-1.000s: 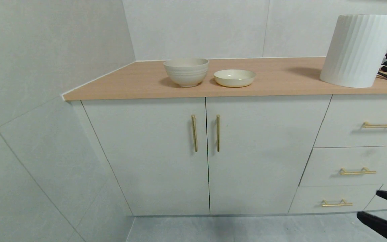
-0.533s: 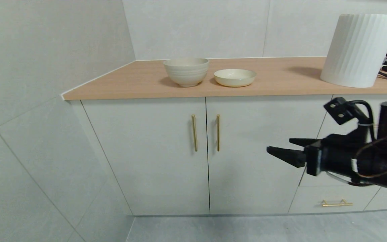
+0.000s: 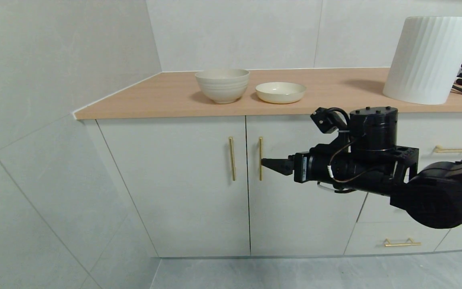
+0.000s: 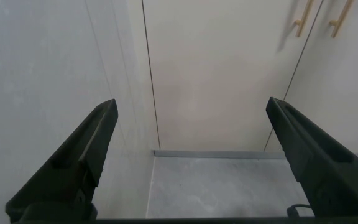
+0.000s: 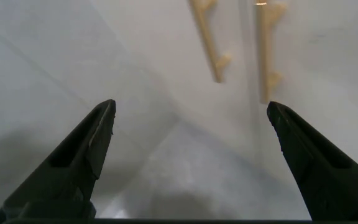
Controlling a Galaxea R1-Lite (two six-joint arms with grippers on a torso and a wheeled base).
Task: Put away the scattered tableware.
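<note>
Wood-grain countertop [image 3: 155, 98] is carrying the tableware in the head view: a deep cream bowl [image 3: 222, 85] is sitting upright near the middle. A shallow dish [image 3: 280, 92] is resting just beside it on the robot's right, with a narrow gap between them. Ribbed white cylinder [image 3: 429, 60] is standing well apart, farther right on the same top. Below, the cabinet doors [image 3: 175, 192] are sitting closed, with the left door's handle [image 3: 232, 158] and the right door's handle [image 3: 260, 158] hanging upright side by side. Right gripper [image 3: 264, 162] is hovering in front of the right door, tips pointing at the right door's handle; contact not judgeable from this angle. Left wrist view: left gripper [image 4: 191, 102] is hanging low with fingers spread wide and empty, facing the lower edge of the cabinet doors and the grey floor [image 4: 229, 186]. Right wrist view: the fingers are standing wide apart, gripping nothing, and both brass handles are lying ahead of them, clear of both tips.
</note>
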